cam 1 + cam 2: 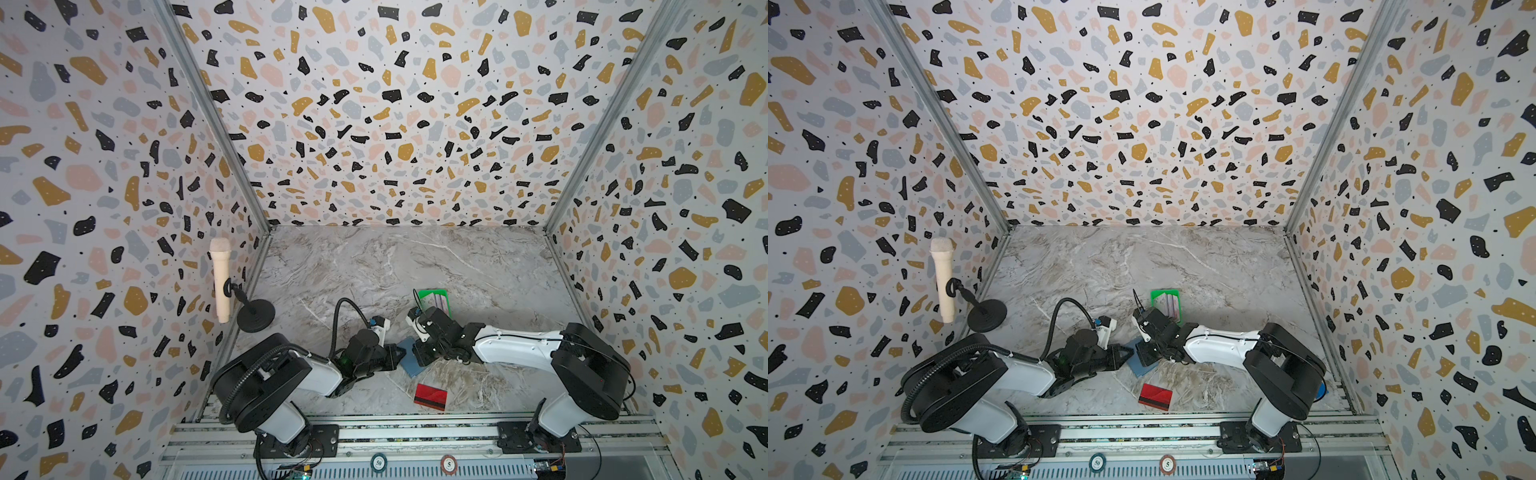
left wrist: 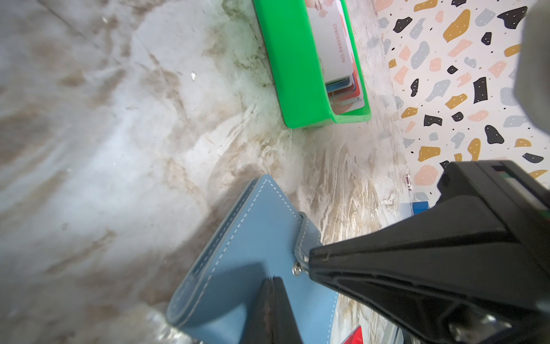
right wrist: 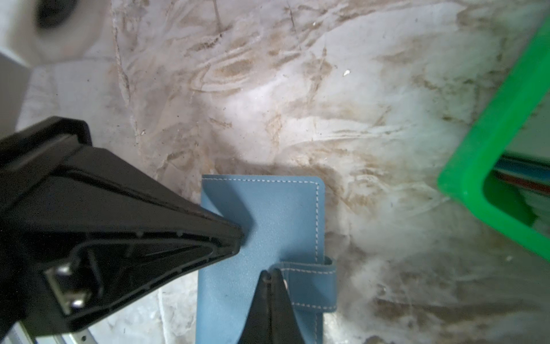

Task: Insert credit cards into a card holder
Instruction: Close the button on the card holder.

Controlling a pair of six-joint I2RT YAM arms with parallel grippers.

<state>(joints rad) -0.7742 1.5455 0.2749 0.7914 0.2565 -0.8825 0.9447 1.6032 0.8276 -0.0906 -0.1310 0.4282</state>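
Observation:
The card holder (image 1: 409, 362) (image 1: 1138, 365) is a dusty-blue wallet lying folded on the marble table, between both arms. My left gripper (image 2: 272, 278) (image 1: 401, 353) is shut, its tip resting on the blue cover (image 3: 282, 214). My right gripper (image 3: 272, 271) (image 1: 417, 358) is shut too, with its tip against the end of the snap tab (image 3: 312, 286). A silver snap stud (image 2: 296, 269) shows beside that tip. One red credit card (image 1: 430, 397) (image 1: 1155, 397) with a dark stripe lies flat nearer the front. More credit cards (image 2: 330, 44) (image 1: 438, 301) stand stacked in the tray.
A bright green tray (image 2: 285, 59) (image 3: 500, 134) (image 1: 423, 294) sits just behind the right gripper. A microphone (image 1: 220, 278) on a black stand (image 1: 255, 316) is at the left wall. Two chips (image 1: 378, 462) lie on the front rail. Patterned walls enclose three sides.

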